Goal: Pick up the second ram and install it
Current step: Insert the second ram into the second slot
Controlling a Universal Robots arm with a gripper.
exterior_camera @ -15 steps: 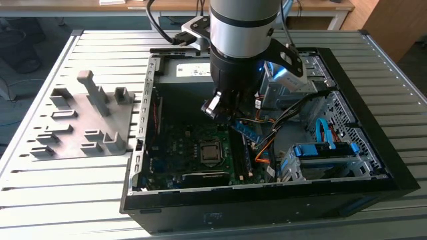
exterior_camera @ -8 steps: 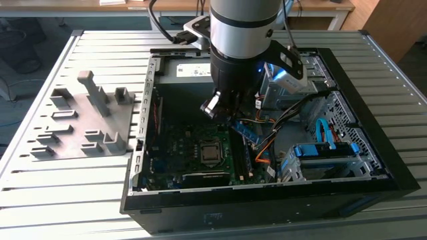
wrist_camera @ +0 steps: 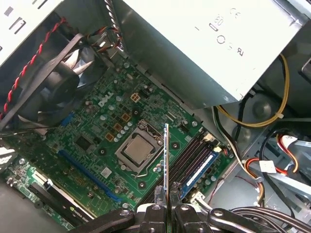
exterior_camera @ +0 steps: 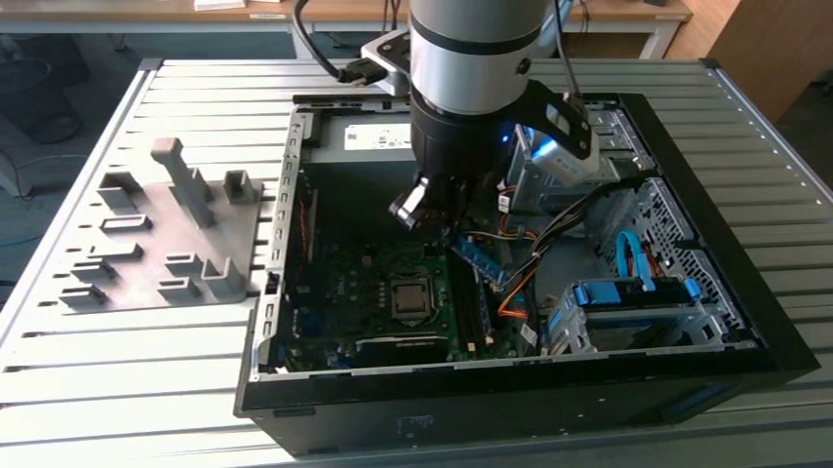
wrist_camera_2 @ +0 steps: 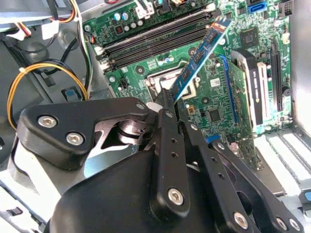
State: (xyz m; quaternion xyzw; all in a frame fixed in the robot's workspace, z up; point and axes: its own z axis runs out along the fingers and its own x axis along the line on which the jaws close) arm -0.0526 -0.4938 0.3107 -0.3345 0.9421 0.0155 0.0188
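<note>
While I hover over the motherboard [wrist_camera: 97, 121], my fingers [wrist_camera_2: 167, 136] are clamped on the second ram [wrist_camera_2: 199, 53], tilted above the memory slots [wrist_camera_2: 155, 41].

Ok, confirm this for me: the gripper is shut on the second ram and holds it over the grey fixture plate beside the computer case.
Wrong in one respect. The gripper is shut on the second ram, but holds it over the motherboard inside the computer case, not over the grey fixture plate, which lies beside the case. The exterior view shows this.
</note>
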